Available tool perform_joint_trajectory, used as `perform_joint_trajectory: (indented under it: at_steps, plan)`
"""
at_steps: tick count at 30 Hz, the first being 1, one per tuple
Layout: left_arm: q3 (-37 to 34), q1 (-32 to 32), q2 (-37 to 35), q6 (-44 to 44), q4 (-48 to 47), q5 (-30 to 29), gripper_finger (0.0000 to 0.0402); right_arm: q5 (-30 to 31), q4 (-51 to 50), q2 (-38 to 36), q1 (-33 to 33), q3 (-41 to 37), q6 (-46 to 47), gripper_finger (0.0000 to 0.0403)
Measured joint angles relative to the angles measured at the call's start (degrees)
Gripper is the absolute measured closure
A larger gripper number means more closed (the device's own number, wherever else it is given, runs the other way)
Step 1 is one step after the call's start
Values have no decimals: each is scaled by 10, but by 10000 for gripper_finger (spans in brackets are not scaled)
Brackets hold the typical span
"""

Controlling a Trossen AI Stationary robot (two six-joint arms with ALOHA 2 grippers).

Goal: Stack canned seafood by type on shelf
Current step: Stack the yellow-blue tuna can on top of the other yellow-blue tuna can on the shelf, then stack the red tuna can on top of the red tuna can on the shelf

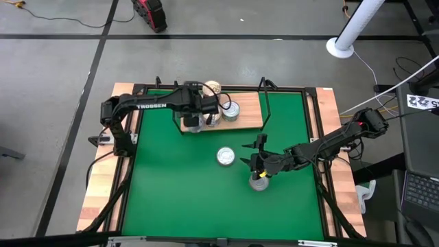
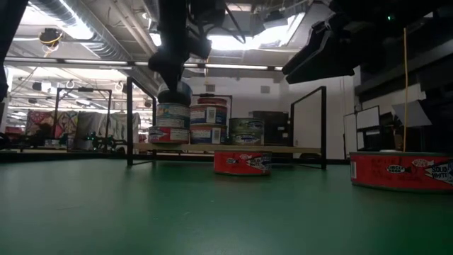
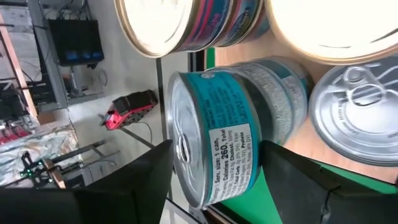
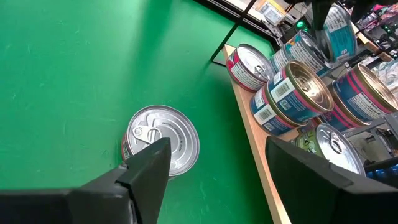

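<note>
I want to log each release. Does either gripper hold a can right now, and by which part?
The left gripper straddles the teal can's side wall atop a shelf stack; grip uncertain. The right gripper stands open, holding nothing.

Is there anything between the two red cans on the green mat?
No. In the low view, only bare green mat lies between the middle red can and the right red can.

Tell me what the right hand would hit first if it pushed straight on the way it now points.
Probably the red-labelled can lying on the green mat: it sits just ahead of the right hand, near one finger's line. Depth is unclear, so the hand might slide past it toward the shelf.
</note>
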Motion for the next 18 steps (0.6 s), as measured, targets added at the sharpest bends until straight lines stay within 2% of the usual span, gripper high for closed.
perform_joint_trajectory:
  at_steps: [8, 18]
  plan:
    - [0, 21, 0, 0, 0, 56, 163, 0, 0, 0, 0, 0, 0, 141]
    - [0, -7, 0, -2, 1, 54, 163, 0, 0, 0, 0, 0, 0, 141]
